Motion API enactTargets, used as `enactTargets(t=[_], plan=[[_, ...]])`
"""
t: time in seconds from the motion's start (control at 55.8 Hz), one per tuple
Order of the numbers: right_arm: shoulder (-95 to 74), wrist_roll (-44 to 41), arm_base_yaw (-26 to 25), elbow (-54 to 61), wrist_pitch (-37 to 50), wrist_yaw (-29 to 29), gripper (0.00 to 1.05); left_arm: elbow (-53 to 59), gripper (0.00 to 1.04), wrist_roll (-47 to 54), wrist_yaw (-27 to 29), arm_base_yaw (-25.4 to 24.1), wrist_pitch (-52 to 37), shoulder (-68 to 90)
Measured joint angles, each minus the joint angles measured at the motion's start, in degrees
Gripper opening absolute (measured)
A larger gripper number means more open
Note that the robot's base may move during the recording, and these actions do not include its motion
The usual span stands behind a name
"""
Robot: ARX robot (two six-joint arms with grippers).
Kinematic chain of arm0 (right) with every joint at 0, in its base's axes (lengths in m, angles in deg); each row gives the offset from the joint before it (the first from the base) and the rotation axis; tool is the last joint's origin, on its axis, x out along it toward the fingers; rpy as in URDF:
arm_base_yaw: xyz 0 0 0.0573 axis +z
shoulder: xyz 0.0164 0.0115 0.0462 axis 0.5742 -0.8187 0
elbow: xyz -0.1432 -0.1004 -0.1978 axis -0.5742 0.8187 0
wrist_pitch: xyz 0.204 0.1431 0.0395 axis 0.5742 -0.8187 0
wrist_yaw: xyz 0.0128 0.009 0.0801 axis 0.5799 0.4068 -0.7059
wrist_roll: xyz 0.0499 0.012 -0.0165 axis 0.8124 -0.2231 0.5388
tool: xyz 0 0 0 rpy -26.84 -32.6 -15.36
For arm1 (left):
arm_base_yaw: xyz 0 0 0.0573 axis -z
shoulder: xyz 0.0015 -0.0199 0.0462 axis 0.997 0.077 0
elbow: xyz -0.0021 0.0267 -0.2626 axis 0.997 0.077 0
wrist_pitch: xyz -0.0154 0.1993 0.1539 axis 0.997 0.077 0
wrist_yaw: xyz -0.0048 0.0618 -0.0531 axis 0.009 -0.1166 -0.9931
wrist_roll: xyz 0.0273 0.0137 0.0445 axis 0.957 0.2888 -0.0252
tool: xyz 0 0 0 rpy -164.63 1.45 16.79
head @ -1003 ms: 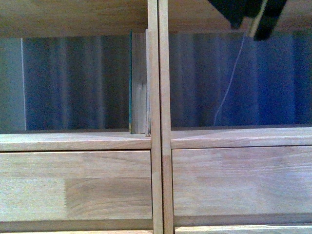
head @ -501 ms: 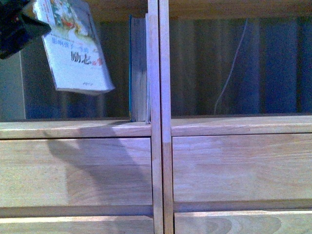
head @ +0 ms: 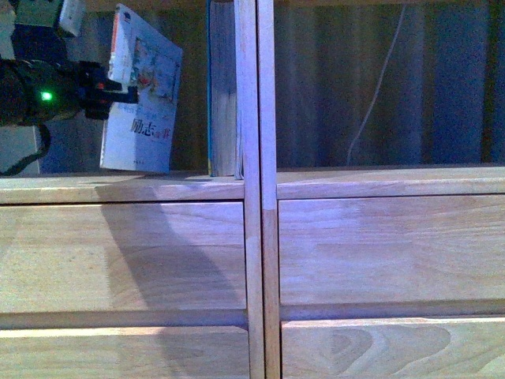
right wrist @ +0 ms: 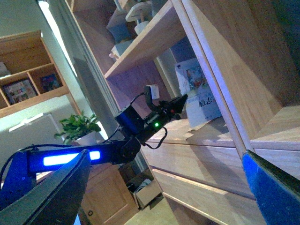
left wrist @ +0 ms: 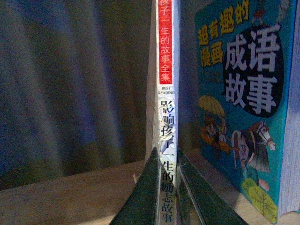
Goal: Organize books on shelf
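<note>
Glossy thin paperback (head: 144,106), spine clamped in dark tapered left gripper (left wrist: 167,154); right gripper (right wrist: 166,159) spread wide

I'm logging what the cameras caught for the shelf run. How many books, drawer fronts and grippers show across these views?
Books: 2, the thin paperback and the teal book
Drawer fronts: 4
Grippers: 2, the left gripper and the right gripper
Total: 8
</note>
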Motion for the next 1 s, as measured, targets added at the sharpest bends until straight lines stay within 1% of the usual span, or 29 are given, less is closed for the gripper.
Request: enactTargets(t=[0.125, 0.304, 0.555, 0.573, 0.609, 0.627, 0.698, 0.716, 0.788, 0.806, 0.842, 0.913, 0.931, 0.967, 1.003], plan=[[-0.04, 0.00, 0.00, 0.02, 0.02, 0.00, 0.98, 0.22, 0.07, 4.55, 1.36, 2.34, -2.16, 0.90], [-0.07, 0.00, 0.00, 0.04, 0.04, 0.00, 0.98, 1.92, 0.07, 8.15, 3.13, 5.18, -6.19, 1.27], [-0.07, 0.00, 0.00, 0.07, 0.04, 0.00, 0.98, 4.15, 0.07, 9.90, 5.53, 6.62, -8.94, 2.38], [-0.07, 0.00, 0.00, 0.07, 0.04, 0.00, 0.98, 4.33, 0.08, 9.97, 5.60, 6.62, -9.11, 2.38], [-0.07, 0.00, 0.00, 0.07, 0.04, 0.00, 0.98, 4.94, 0.16, 10.19, 5.90, 6.64, -9.84, 2.38], [-0.07, 0.00, 0.00, 0.07, 0.04, 0.00, 0.98, 5.09, 0.18, 10.19, 6.01, 6.64, -9.88, 2.38], [-0.07, 0.00, 0.00, 0.07, 0.04, 0.00, 0.98, 7.02, 0.32, 10.16, 6.01, 6.67, -10.71, 2.40], [-0.07, 0.00, 0.00, 0.07, 0.04, 0.00, 0.98, 7.32, 0.34, 10.14, 6.01, 6.67, -10.86, 2.40], [-0.07, 0.00, 0.00, 0.07, 0.04, 0.00, 0.98, 9.35, 0.48, 9.25, 5.99, 6.67, -11.82, 2.40], [-0.07, 0.00, 0.00, 0.07, 0.04, 0.00, 0.98, 9.60, 0.50, 9.07, 5.99, 6.64, -12.02, 2.40], [-0.07, 0.00, 0.00, 0.07, 0.04, 0.00, 0.98, 10.54, 0.57, 8.22, 5.97, 6.64, -12.63, 2.23], [-0.07, 0.00, 0.00, 0.07, 0.04, 0.00, 0.98, 13.07, 0.69, 7.30, 5.68, 6.67, -13.40, 1.07], [-0.07, 0.00, 0.00, 0.07, 0.04, 0.00, 0.98, 14.43, 0.74, 7.19, 5.46, 6.67, -14.23, 0.37], [-0.07, 0.00, 0.00, 0.07, 0.04, 0.00, 0.98, 16.39, 0.81, 6.93, 5.38, 6.71, -15.02, -1.01], [-0.07, 0.00, 0.00, 0.07, 0.04, 0.00, 0.98, 17.90, 0.87, 6.60, 5.27, 6.71, -15.39, -2.25]])
